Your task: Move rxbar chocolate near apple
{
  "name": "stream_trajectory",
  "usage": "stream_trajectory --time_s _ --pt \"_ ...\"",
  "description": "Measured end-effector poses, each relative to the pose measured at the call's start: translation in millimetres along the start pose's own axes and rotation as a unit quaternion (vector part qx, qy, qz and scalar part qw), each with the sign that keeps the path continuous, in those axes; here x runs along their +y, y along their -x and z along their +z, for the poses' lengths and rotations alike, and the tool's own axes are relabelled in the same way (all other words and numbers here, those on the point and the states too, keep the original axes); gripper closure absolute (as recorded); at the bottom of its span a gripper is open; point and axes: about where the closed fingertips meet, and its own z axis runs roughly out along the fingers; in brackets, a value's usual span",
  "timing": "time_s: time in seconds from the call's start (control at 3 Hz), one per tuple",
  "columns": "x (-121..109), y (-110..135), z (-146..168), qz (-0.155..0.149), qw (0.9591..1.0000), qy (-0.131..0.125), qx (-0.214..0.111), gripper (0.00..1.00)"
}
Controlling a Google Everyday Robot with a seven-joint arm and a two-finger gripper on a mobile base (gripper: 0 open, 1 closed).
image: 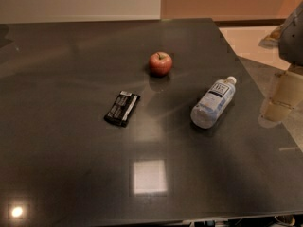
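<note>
The rxbar chocolate lies flat on the desk, down-left of the apple, ready to grab. The hand hangs far right of the apple; it is wide open.

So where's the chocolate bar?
In the camera view, the rxbar chocolate lies on the dark table, left of centre, below-left of the apple; the gripper is at the far right edge.

Dark glossy table left of the gripper at the right edge, with square light reflection and bright spot toward its lower left; pale wall, orange wall and light floor beyond.
</note>
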Motion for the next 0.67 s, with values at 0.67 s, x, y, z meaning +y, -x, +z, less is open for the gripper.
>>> stream_trajectory --time_s 0.67 --pt "-3.6 8.4 0.1 -0.022 0.9998 -0.001 -0.002 0.0"
